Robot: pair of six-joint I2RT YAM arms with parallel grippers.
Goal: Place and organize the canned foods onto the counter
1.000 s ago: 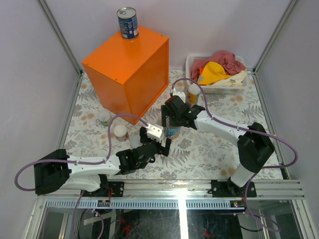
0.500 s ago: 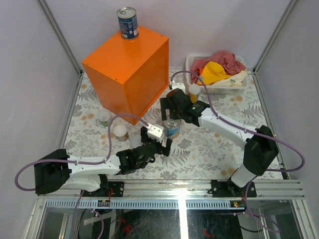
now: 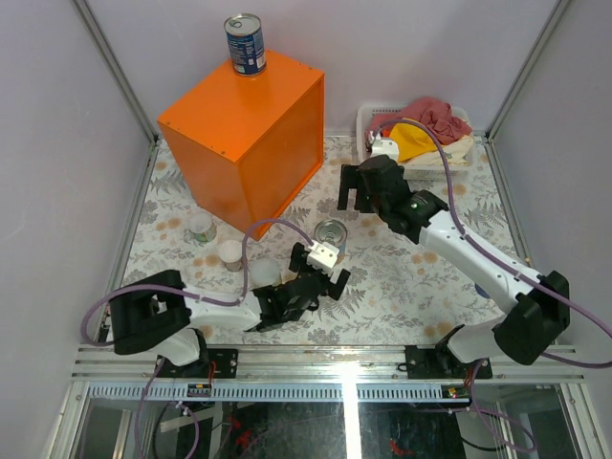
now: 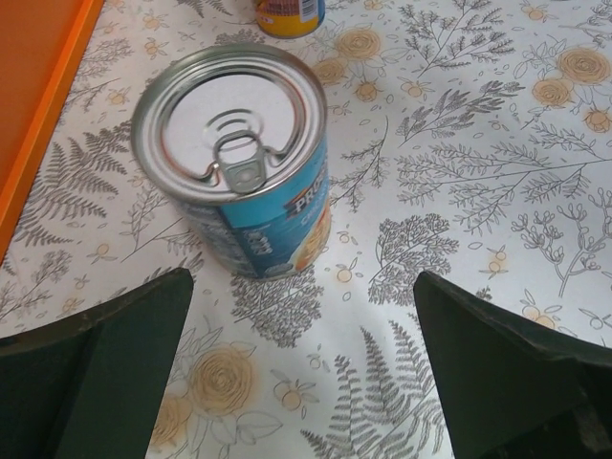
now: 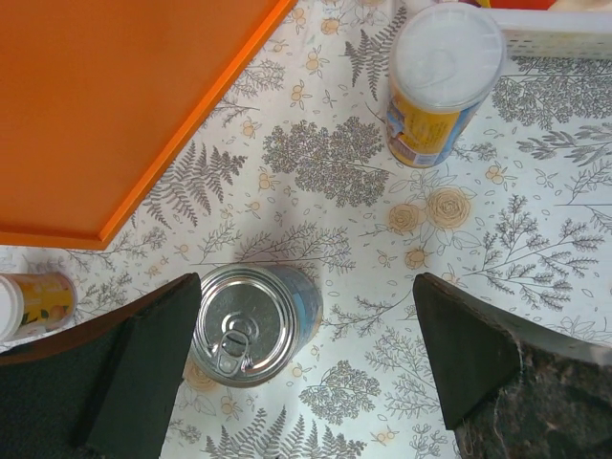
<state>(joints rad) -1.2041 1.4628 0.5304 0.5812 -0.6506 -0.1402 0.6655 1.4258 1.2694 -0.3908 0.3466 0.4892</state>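
A blue-labelled can with a silver pull-tab top (image 3: 331, 236) (image 4: 234, 163) (image 5: 253, 323) stands upright on the floral table. My left gripper (image 3: 326, 277) (image 4: 304, 282) is open just short of this can, which stands ahead of its fingers, toward the left one. My right gripper (image 3: 362, 195) (image 5: 311, 296) hangs open above the table, with the can below near its left finger. Another blue can (image 3: 245, 43) stands on the orange counter (image 3: 239, 134) (image 5: 124, 105). A yellow can with a white lid (image 5: 442, 76) stands by the basket.
A white basket (image 3: 449, 170) (image 5: 555, 33) of red and yellow cloths sits at the back right. Three short white-topped cans (image 3: 229, 253) stand left of the counter's near corner. The bottom of another can (image 4: 287, 11) shows at the top of the left wrist view.
My right gripper has risen off the silver-topped can and drawn back toward the basket. My left arm has swung right, bringing its open gripper up to that can.
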